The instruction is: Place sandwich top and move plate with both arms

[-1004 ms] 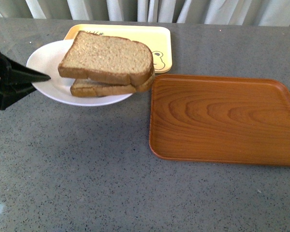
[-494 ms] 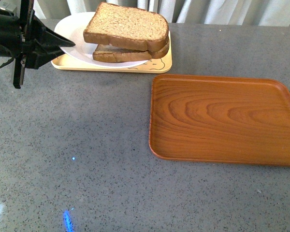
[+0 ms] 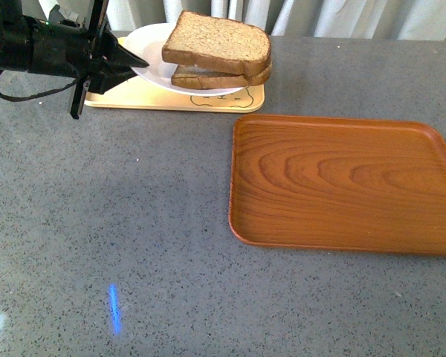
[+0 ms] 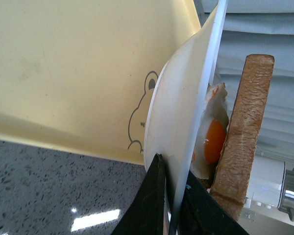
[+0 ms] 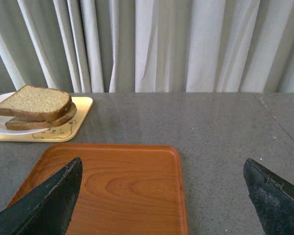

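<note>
One edge of the round white plate is being clamped in the left jaws, the brown wholemeal bread slice stacked beyond their tips; the right jaws are being held apart, farther away.

Brown top lies flat on the lower slice on the white plate, whose rim the left gripper pinches.

- The near and left stretches of the table lie open.
- The brown tray covers the right side, its rim low.
- The left pincer occupies the left rim of the plate, over the yellow tray.
- The plate's right rim is free.
- The curtain closes the far edge.
- The right pincer gapes outside the overhead view.
</note>
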Tool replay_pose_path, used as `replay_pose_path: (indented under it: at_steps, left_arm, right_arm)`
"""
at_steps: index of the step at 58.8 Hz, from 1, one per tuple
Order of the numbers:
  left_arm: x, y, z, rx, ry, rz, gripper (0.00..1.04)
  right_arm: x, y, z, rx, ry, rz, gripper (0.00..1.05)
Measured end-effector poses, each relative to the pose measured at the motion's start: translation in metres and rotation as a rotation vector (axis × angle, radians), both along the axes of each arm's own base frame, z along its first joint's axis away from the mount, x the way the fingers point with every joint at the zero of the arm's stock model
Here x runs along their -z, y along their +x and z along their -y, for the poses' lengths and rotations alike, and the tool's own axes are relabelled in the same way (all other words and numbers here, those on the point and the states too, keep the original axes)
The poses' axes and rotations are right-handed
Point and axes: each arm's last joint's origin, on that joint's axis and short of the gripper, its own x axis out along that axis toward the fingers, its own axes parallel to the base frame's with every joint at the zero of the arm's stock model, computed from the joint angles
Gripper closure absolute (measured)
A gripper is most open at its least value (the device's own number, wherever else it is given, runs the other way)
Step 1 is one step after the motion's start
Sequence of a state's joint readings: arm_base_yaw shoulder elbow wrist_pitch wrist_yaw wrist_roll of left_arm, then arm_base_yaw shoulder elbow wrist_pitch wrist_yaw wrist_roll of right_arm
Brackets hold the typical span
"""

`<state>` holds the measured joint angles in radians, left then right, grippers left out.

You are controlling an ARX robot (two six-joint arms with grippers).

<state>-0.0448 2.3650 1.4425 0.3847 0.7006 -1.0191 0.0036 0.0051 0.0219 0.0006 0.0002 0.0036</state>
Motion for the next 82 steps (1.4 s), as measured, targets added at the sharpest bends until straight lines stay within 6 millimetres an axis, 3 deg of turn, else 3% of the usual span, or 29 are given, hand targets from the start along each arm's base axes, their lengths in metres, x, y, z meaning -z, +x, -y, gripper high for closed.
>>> replay_pose_path:
  at_steps: [26,61,82]
  left_arm:
    - [0.012,0.033,-0.009,-0.015,0.013,-0.012,1.02]
    - [0.017,0.04,-0.018,-0.002,0.058,-0.02,1.02]
    - [0.013,0.044,-0.028,-0.008,0.076,-0.011,0.49]
  right_arm:
    - [0.0,0.0,0.0,0.0,0.0,0.0,0.09]
    - [0.0,0.0,0.0,0.0,0.0,0.0,0.09]
    - [0.0,0.0,0.0,0.0,0.0,0.0,0.09]
